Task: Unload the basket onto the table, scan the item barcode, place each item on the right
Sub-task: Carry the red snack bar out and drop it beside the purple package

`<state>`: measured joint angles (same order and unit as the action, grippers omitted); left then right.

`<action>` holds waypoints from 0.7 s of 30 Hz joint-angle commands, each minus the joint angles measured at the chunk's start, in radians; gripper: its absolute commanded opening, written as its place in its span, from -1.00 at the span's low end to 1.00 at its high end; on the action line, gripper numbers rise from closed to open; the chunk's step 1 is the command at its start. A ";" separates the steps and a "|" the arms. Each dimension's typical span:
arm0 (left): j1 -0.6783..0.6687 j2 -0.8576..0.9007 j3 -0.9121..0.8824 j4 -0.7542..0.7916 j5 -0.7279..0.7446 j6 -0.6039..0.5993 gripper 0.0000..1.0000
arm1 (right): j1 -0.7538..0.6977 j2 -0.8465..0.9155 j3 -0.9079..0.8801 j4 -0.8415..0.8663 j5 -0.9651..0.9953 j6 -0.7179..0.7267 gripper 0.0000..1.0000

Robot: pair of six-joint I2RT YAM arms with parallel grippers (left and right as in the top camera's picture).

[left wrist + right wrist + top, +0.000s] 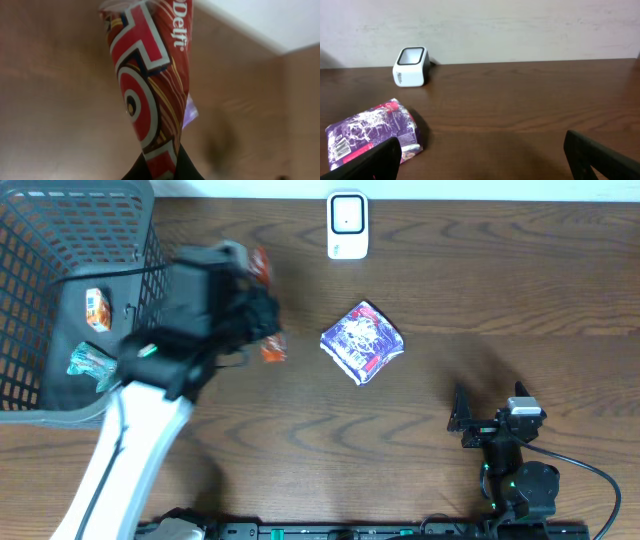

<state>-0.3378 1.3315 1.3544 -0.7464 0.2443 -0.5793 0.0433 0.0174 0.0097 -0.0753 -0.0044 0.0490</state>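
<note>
In the left wrist view the red packet (150,90) runs out past the top edge. The background is blurred, and a purple scrap (190,112) is mostly hidden behind the packet. From above, the left arm (195,305) is smeared by motion and covers most of this packet. The basket (30,300) is cut by the left and top edges. In the right wrist view a finger (370,162) of the right gripper (481,140) hides the lower part of the purple packet (370,130). Its barcode (339,148) is too small to read.
</note>
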 commanded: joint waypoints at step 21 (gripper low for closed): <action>-0.164 0.479 0.039 0.052 -0.078 0.187 0.15 | 0.004 -0.005 -0.003 -0.001 -0.002 0.014 0.99</action>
<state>-0.5014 1.8538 1.3544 -0.6926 0.1028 -0.5095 0.0433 0.0174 0.0097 -0.0750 -0.0044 0.0490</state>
